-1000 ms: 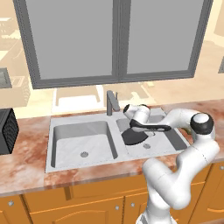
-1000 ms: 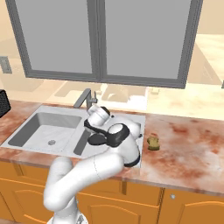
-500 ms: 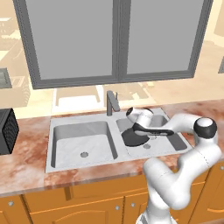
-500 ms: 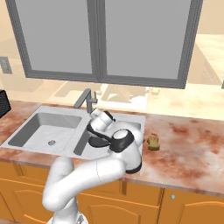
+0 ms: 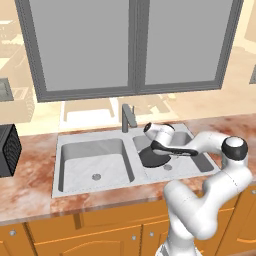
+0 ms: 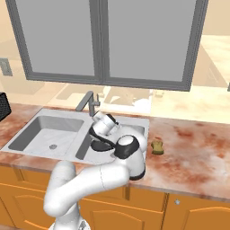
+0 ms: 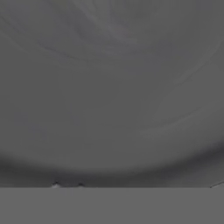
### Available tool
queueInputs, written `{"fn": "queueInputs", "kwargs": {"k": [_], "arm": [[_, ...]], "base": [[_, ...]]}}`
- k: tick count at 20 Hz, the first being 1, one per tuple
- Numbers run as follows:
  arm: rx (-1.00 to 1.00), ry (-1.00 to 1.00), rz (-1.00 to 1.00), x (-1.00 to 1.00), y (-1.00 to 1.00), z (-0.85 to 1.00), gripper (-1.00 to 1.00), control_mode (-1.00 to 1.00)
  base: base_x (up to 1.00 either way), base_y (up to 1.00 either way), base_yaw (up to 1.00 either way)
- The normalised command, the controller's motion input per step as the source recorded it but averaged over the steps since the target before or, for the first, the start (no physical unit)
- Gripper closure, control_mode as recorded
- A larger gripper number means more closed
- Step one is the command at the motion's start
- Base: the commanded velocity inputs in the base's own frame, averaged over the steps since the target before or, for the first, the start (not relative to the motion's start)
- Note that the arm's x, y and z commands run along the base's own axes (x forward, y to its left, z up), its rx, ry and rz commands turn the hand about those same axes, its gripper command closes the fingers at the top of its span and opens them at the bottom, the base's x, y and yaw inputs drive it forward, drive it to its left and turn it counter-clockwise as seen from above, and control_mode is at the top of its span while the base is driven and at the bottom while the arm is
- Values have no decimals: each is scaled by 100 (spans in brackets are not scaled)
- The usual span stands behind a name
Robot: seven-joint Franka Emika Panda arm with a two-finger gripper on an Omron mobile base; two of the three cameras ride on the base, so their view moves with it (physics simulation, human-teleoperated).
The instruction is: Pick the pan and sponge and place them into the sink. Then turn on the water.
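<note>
gripper [image 5: 150, 145] jaws are seen spread wide over the pan [image 5: 152, 157] in the sink [image 5: 90, 145]; the handle could be snagged when lifted.

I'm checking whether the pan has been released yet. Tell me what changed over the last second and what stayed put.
The gripper opened over the right basin and let go of the pan, which now lies in the sink with its handle pointing right. The arm's elbow swung a little to the right and lower. The sponge stayed on the counter right of the sink, and the faucet did not move.
</note>
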Motion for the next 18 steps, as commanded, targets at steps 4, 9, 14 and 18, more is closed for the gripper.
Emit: {"fn": "queueInputs", "kwargs": {"k": [4, 9, 14, 18], "arm": [[5, 0, 0, -14, 3, 4, -100, -100], [18, -3, 0, -52, 0, 64, -100, -100], [30, 0, 0, -68, 0, 80, -100, -100], [26, 0, -2, -49, -11, 65, -100, -100]], "base": [[0, 0, 0], [0, 0, 0], [0, 0, 0], [0, 0, 0]]}}
